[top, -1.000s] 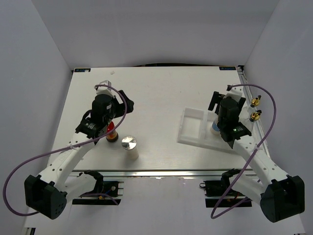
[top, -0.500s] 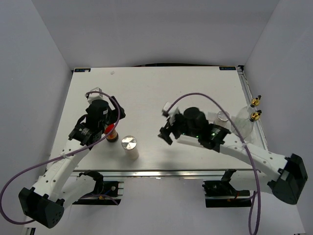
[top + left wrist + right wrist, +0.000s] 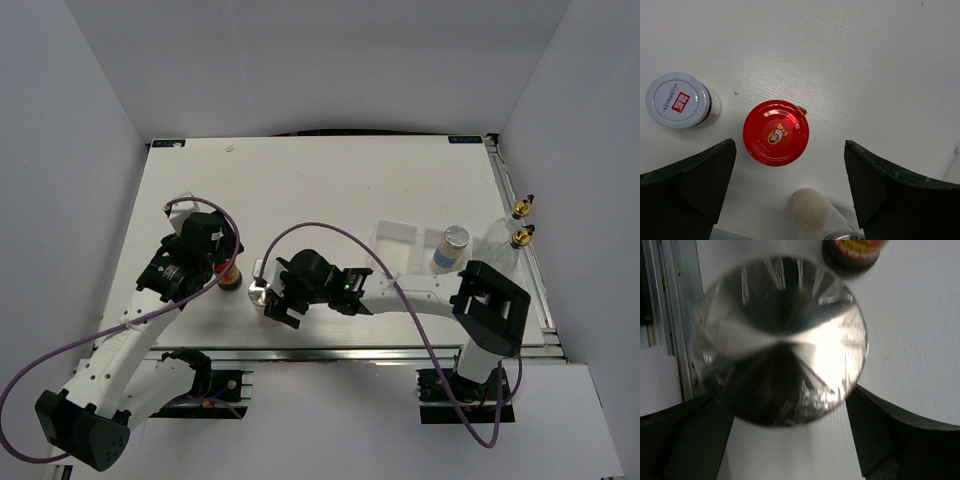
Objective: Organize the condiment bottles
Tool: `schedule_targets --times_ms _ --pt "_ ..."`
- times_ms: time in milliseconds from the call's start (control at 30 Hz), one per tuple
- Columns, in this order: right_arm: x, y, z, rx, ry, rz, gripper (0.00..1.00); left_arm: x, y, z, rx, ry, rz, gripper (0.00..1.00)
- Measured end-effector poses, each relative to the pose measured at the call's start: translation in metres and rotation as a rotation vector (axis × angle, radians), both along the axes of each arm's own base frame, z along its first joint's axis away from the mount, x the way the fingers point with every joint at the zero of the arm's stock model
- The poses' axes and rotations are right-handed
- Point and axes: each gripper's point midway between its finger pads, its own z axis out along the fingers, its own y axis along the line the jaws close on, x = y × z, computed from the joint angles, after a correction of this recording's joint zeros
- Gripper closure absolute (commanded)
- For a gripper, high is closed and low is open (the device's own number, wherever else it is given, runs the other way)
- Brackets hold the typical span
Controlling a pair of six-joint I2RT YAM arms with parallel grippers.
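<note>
A red-lidded brown jar (image 3: 776, 132) stands at the table's left, with a tiny grey-lidded jar (image 3: 677, 100) to its left in the left wrist view. My left gripper (image 3: 790, 200) is open and empty, hovering above them (image 3: 222, 262). A white silver-lidded shaker (image 3: 258, 293) stands just right of the red-lidded jar (image 3: 231, 277). My right gripper (image 3: 277, 306) reaches across to it, open, one finger on each side below its silver lid (image 3: 780, 340). A second shaker (image 3: 452, 245) stands in the white tray (image 3: 400, 240). Two gold-stoppered glass bottles (image 3: 519, 209) (image 3: 519, 238) stand at the right edge.
The right arm lies stretched across the near middle of the table, from its base at the right to the shaker. The table's near rail (image 3: 670, 315) is close beside the shaker. The tiny jar is hidden under the left wrist in the top view.
My right arm left the tray and swung far left across the table to the shaker by the red-lidded jar. My left gripper drew back slightly toward the near left.
</note>
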Motion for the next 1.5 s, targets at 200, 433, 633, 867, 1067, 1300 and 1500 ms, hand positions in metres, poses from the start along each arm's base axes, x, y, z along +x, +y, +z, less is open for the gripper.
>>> schedule_targets --times_ms 200,433,633,867,1067,1300,1500 --pt "-0.001 0.036 0.015 0.096 -0.015 0.046 0.12 -0.001 0.003 0.0 0.006 0.002 0.011 0.02" --pt "-0.006 0.044 0.023 0.149 0.011 0.03 0.93 -0.004 0.005 0.001 0.004 -0.002 0.019 0.02" --pt "-0.009 -0.005 0.042 0.187 0.036 -0.127 1.0 0.001 0.001 0.008 -0.019 -0.041 0.014 0.02" --pt "0.02 -0.102 0.166 0.438 -0.012 -0.551 1.0 0.013 -0.01 0.01 -0.052 -0.081 -0.019 0.02" --pt "0.042 -0.233 0.164 0.396 0.026 -1.088 1.0 0.022 -0.018 0.002 -0.053 -0.069 -0.046 0.02" --pt "0.039 -0.335 0.12 0.168 -0.019 -1.497 1.0 0.026 -0.021 -0.004 -0.049 -0.049 -0.052 0.02" --pt "0.063 -0.383 0.113 0.11 -0.085 -1.735 1.0 0.027 -0.02 -0.015 -0.027 -0.013 -0.042 0.02"
